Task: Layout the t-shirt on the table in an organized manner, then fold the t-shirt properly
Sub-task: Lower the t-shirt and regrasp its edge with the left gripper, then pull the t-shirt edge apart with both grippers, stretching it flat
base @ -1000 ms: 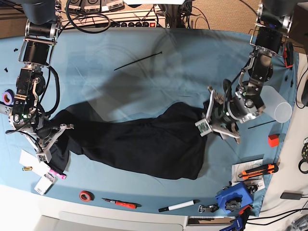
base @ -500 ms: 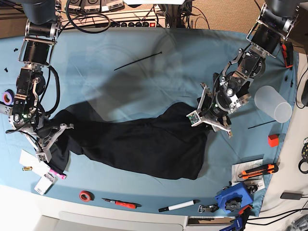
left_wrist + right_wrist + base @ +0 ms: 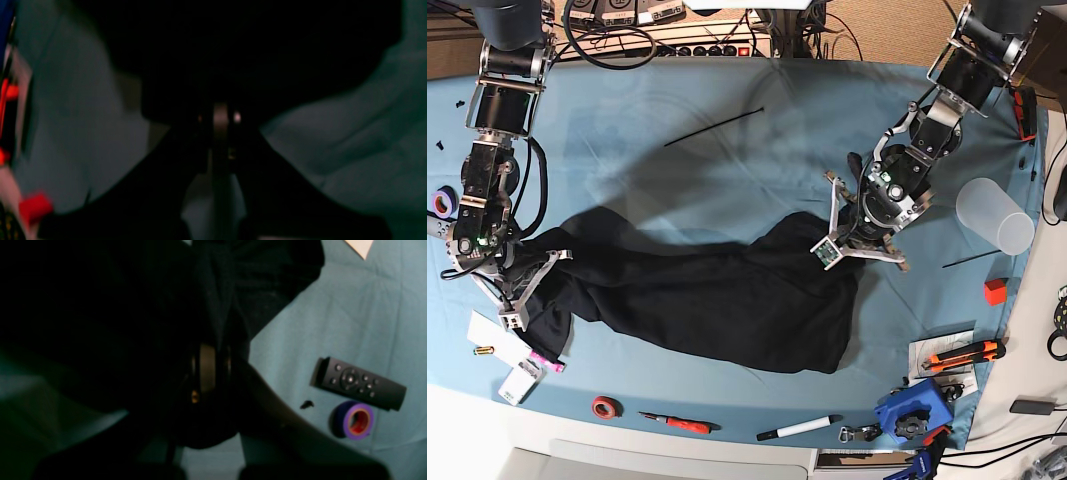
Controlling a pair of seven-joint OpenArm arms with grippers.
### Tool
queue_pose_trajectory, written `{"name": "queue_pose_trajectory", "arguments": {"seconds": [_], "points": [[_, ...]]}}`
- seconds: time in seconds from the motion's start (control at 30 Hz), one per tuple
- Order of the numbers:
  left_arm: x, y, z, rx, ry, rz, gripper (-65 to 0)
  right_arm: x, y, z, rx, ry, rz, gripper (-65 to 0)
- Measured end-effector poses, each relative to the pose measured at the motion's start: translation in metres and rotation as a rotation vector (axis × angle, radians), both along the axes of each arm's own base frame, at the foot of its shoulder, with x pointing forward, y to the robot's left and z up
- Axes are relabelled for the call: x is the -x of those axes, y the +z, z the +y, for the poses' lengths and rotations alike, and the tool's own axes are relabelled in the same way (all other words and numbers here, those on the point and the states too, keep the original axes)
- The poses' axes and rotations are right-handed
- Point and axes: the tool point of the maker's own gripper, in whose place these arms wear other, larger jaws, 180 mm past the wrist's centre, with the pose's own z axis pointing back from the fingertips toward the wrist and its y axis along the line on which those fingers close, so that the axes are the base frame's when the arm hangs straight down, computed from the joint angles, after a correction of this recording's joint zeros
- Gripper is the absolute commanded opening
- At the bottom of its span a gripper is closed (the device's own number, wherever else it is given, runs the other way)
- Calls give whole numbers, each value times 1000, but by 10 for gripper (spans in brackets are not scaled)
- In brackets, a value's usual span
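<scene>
The black t-shirt (image 3: 717,295) lies crumpled in a long band across the light blue table (image 3: 727,170); no print shows. My left gripper (image 3: 830,243), on the right of the base view, is shut on the shirt's upper right edge. In the blurred left wrist view its jaws meet at the gripper tip (image 3: 220,116) against black fabric (image 3: 233,50). My right gripper (image 3: 522,297) is shut on the shirt's left end. The right wrist view shows that gripper (image 3: 208,370) closed with black cloth (image 3: 100,306) bunched around it.
A clear plastic cup (image 3: 994,215), a red block (image 3: 995,291), an orange utility knife (image 3: 962,355) and a blue tool (image 3: 914,410) sit at the right. A marker (image 3: 799,427) and red tape roll (image 3: 607,406) lie in front. A remote (image 3: 358,383) and purple tape (image 3: 353,420) lie near my right gripper.
My left gripper has swung left and down to the shirt's right edge and gone from open to shut on it. The right gripper has shifted slightly with its hold on the left end.
</scene>
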Motion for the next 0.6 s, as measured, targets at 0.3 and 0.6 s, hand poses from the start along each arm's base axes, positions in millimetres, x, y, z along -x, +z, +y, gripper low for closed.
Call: {"name": "queue_pose_trajectory", "arguments": {"seconds": [0.3, 0.6], "points": [[16, 64, 7, -30, 115, -75, -650, 5, 7, 3, -185, -38, -27, -650], [69, 89, 38, 104, 244, -119, -650, 43, 25, -43, -449, -160, -184, -650]]}}
